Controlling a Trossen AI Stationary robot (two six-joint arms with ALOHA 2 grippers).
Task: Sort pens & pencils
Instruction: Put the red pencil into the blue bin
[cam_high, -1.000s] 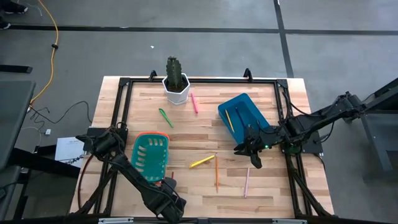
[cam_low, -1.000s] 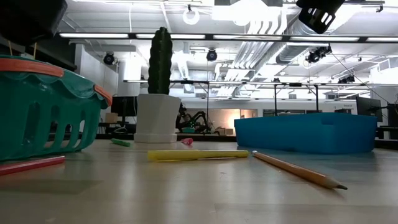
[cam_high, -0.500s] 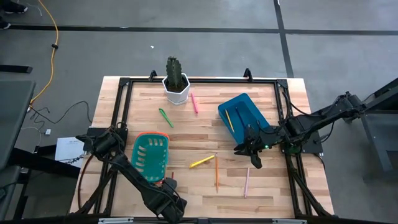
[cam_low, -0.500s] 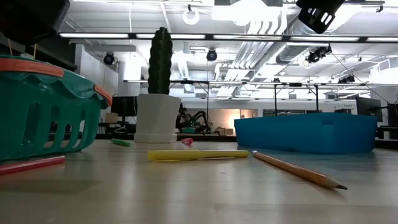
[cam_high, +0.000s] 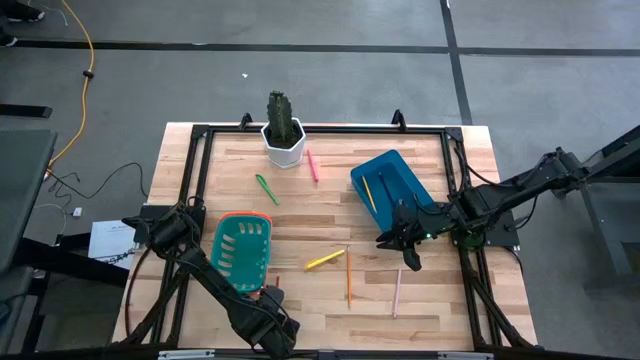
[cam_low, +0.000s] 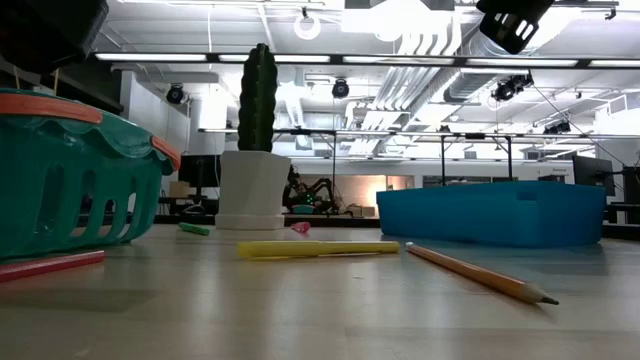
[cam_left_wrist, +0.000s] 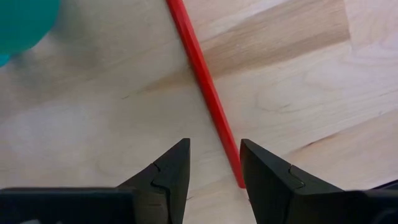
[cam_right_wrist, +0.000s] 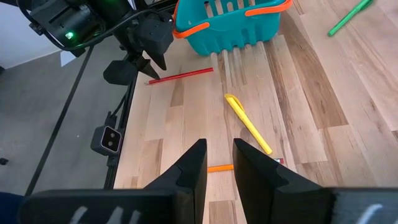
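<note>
My left gripper (cam_high: 270, 298) (cam_left_wrist: 214, 165) hovers open at the table's near edge, beside the teal basket (cam_high: 243, 250). A red pencil (cam_left_wrist: 204, 87) lies on the wood, its end next to one finger; whether they touch cannot be told. My right gripper (cam_high: 400, 250) (cam_right_wrist: 219, 155) is open over the table's right half, near the blue bin (cam_high: 392, 185), which holds one pencil (cam_high: 367, 190) and a dark pen. Lying flat are the yellow pen (cam_high: 324, 260) (cam_right_wrist: 247, 123), green pen (cam_high: 266, 188), pink pen (cam_high: 312, 165), orange pencil (cam_high: 348, 277) and salmon pencil (cam_high: 396, 292).
A cactus in a white pot (cam_high: 283, 130) stands at the far edge, left of centre. A black frame (cam_high: 200, 135) runs around the table's rim. Bare wood lies between the basket and the bin. In the low view the orange pencil (cam_low: 480, 275) and yellow pen (cam_low: 318, 248) lie nearest.
</note>
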